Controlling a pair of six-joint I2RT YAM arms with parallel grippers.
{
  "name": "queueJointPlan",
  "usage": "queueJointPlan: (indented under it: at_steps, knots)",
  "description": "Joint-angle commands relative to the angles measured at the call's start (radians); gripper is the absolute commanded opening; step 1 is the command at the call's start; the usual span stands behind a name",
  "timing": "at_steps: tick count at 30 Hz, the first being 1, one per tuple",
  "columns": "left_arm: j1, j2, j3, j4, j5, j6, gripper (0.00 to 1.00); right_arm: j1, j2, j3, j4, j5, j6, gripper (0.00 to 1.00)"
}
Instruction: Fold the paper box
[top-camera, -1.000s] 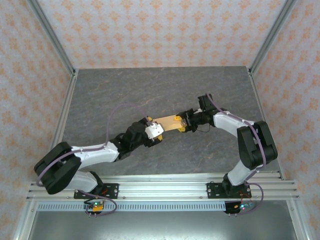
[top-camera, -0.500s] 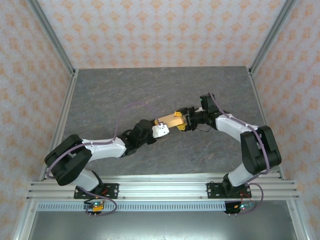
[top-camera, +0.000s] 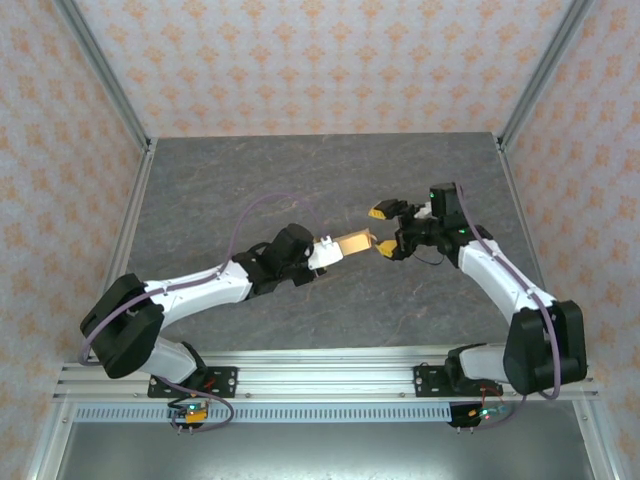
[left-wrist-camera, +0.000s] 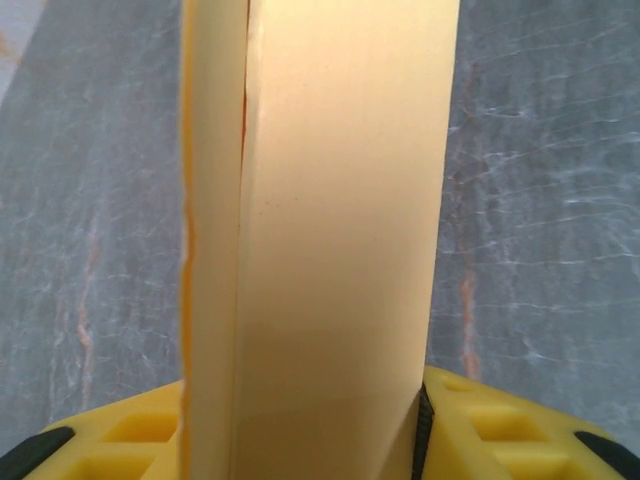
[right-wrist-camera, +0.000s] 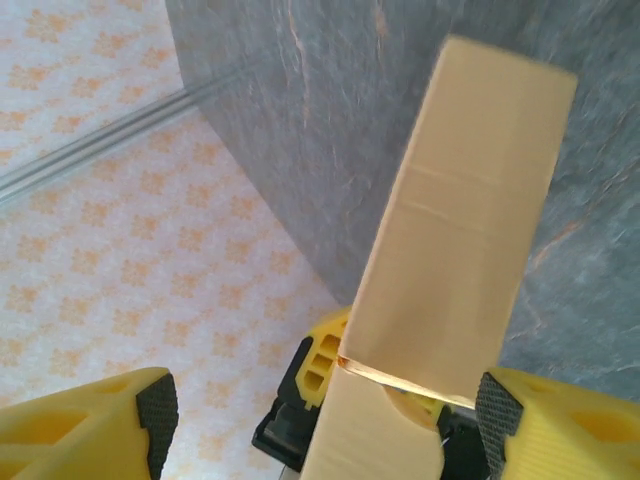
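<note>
Paper box (top-camera: 352, 243) hangs as a narrow tan strip over the middle of the grey counter (top-camera: 240, 180). It is pinched at its left end by the left gripper (top-camera: 328, 249), whose jaws are drawn in against both of its faces. The right gripper (top-camera: 382, 230) has its jaws spread wide around the box's right end. One yellow finger (right-wrist-camera: 560, 425) sits just beside the cardboard edge and the other is well apart, so it grips nothing. A second ago it was the reverse: the right jaws were clamped on that end and the left jaws had not yet closed. Since then the left arm has stayed low near the centre. The right arm has swung its elbow outward, its forearm reaching in from the right.
</note>
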Motion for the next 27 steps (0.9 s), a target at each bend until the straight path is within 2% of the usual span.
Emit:
queueJointPlan:
  at_steps: [1,3,4,8,12,18,22,27]
  knots:
    - [0.024,0.039,0.088,-0.212,0.066,-0.03,0.44,-0.028,-0.036,0.07,-0.241,0.186,-0.29,0.8]
    - [0.043,0.081,0.145,-0.301,0.095,-0.034,0.44,-0.013,-0.071,0.106,-0.296,0.33,-0.462,0.78]
    - [0.051,0.099,0.17,-0.33,0.116,-0.034,0.44,-0.009,-0.084,0.104,-0.29,0.358,-0.518,0.76]
    - [0.083,0.16,0.256,-0.44,0.199,0.012,0.45,0.022,-0.087,0.077,-0.265,0.388,-0.689,0.64]
    - [0.114,0.22,0.348,-0.536,0.239,0.045,0.47,0.096,-0.095,0.013,-0.184,0.392,-0.794,0.63]
    - [0.136,0.287,0.429,-0.616,0.262,0.104,0.48,0.165,-0.167,-0.065,-0.069,0.503,-1.003,0.63]
    - [0.145,0.305,0.457,-0.608,0.289,0.105,0.49,0.168,-0.155,-0.061,-0.029,0.481,-1.112,0.63]
    - [0.153,0.326,0.485,-0.609,0.289,0.106,0.49,0.167,0.003,0.05,-0.085,0.427,-1.148,0.59]
